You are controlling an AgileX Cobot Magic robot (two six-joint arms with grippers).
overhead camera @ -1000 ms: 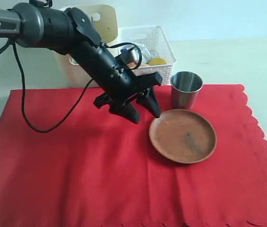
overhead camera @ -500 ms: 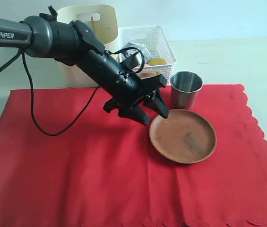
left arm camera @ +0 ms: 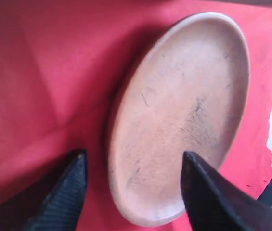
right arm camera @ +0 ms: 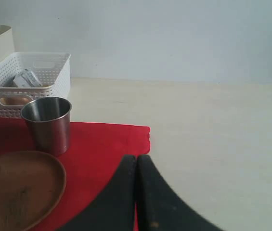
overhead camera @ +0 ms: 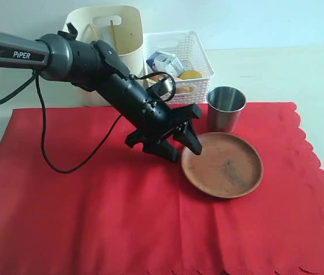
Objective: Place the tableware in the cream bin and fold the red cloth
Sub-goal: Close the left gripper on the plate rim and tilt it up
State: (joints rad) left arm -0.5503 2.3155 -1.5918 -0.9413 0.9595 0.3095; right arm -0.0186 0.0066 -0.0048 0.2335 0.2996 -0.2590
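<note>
The red cloth [overhead camera: 93, 217] covers most of the table. On its right half lies the round brown plate [overhead camera: 222, 164], with the steel cup [overhead camera: 226, 107] upright just behind it. My left gripper [overhead camera: 184, 152] is open and low at the plate's left rim. In the left wrist view its fingertips [left arm camera: 80, 156] straddle the near edge of the plate [left arm camera: 179, 115], one over the cloth [left arm camera: 39, 72] and one over the plate. The cream bin [overhead camera: 124, 34] stands behind the cloth, thin wooden sticks upright inside it. My right gripper [right arm camera: 136, 158] is shut on nothing, over the cloth's edge.
A white lattice basket [overhead camera: 179, 54] holding a milk carton [overhead camera: 164, 60] and other food sits beside the bin, right behind the cup. Bare pale tabletop [overhead camera: 299, 74] lies past the cloth's scalloped right edge. The left arm's black cable [overhead camera: 53, 154] hangs over the cloth.
The left arm has dropped lower and slid right, bringing its open gripper down to the plate's left rim. Plate, cup and cloth have not moved.
</note>
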